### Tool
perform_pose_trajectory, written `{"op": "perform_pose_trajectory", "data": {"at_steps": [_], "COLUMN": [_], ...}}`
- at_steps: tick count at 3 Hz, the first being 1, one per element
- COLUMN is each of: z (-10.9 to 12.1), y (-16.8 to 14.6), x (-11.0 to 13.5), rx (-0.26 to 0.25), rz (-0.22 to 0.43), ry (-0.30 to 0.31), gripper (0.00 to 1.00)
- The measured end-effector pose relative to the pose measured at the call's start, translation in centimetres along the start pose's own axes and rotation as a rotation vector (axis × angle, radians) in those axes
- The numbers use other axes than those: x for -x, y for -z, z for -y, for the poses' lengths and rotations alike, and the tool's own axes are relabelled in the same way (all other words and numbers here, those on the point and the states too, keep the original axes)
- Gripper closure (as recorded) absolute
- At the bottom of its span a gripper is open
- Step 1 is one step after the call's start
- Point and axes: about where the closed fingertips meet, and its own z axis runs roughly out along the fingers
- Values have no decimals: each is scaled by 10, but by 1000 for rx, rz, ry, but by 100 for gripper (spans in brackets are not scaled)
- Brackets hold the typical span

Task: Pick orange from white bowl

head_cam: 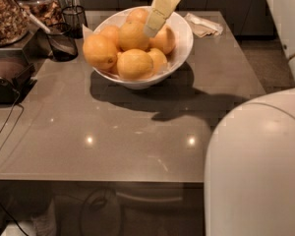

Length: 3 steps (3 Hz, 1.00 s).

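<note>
Close before us, a smooth grey tabletop (113, 132) bears a wide glossy white bowl (137, 81) heaped with round, dimpled yellow-orange fruit (101, 52); our pale gripper (151, 30) points down beside the topmost orange (132, 36), whether holding anything we cannot tell.

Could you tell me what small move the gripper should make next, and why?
Probably ease down onto the orange at the top of the pile: the gripper hangs over the white bowl with its tip beside that fruit, and nothing looks lifted yet.
</note>
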Motion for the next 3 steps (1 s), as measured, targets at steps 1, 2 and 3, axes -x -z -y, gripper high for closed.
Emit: {"op": "perform_pose_trajectory", "data": {"at_steps": [1,2,3], "z": [9,14,18], "y": [-18,-31,-40], "x": [14,23,26], "rx": [27,42,44], "rz": [20,28,16], "ry": [-29,-56,-92], "gripper": [0,4,14]}}
